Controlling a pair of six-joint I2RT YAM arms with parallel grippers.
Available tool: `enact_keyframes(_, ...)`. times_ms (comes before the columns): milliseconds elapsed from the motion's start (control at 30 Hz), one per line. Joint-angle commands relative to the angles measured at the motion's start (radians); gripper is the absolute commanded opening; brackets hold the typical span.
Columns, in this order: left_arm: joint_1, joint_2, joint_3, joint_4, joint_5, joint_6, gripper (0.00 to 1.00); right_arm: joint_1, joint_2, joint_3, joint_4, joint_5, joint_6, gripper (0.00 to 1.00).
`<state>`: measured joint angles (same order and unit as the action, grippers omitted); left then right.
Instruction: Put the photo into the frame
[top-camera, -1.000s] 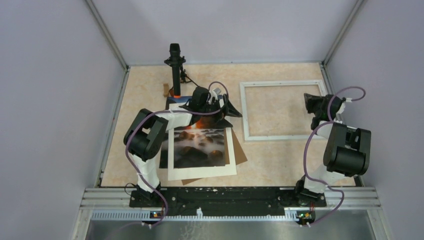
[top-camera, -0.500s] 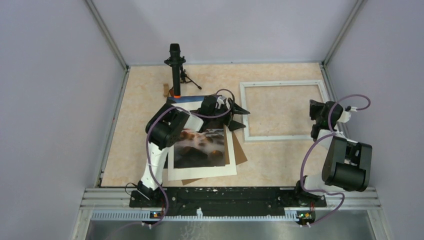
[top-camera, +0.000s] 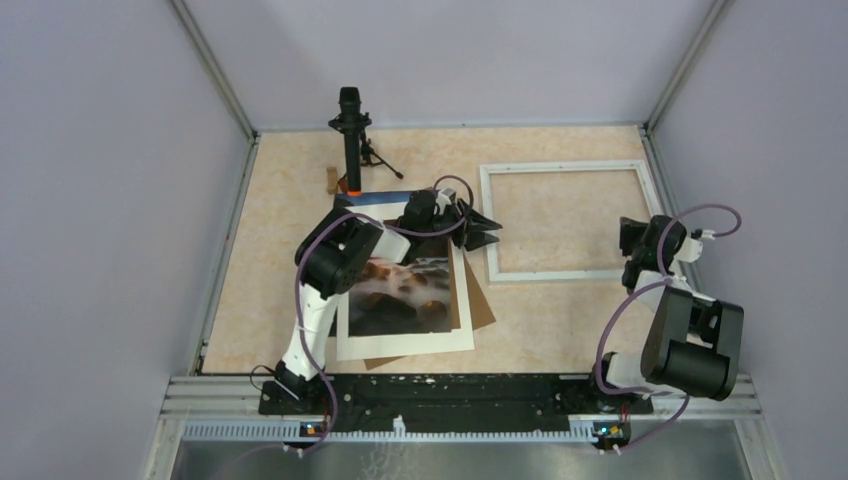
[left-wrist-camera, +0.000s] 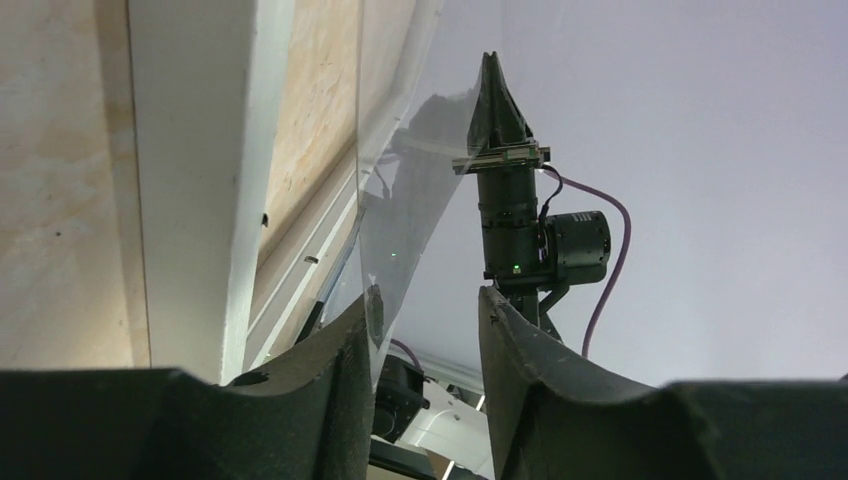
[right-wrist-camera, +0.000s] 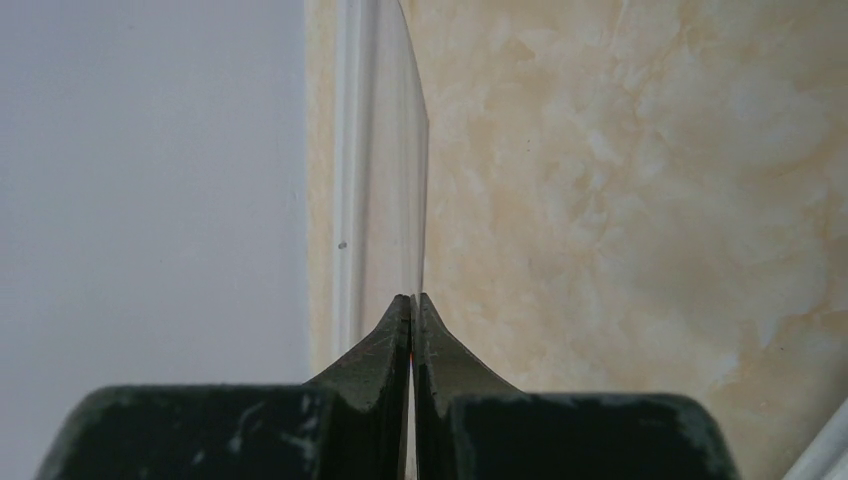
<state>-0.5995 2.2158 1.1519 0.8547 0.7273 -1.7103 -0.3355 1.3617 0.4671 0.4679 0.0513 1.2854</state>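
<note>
left arm's swung its elbow over the photo (top-camera: 410, 300) since a sec ago. left hand (top-camera: 487, 226) slid right to the frame's (top-camera: 560, 167) left rail and narrowed to abt half, w/ the edge of a clear pane (left-wrist-camera: 420, 190) in the gap, not clamped. right hand (top-camera: 632, 245) sits by the right rail, pinched tight on the pane's far edge. photo lies flat on a brown cardboard sheet (top-camera: 482, 305), just left of the frame. counter (top-camera: 290, 200) shows thru the frame's opening.
</note>
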Motion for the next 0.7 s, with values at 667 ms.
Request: enact_keyframes(667, -0.071, -0.042, -0.016, -0.062, 0.012, 0.114, 0.11, -0.144, -0.063, 0.01, -0.097, -0.194, -0.197, 0.0)
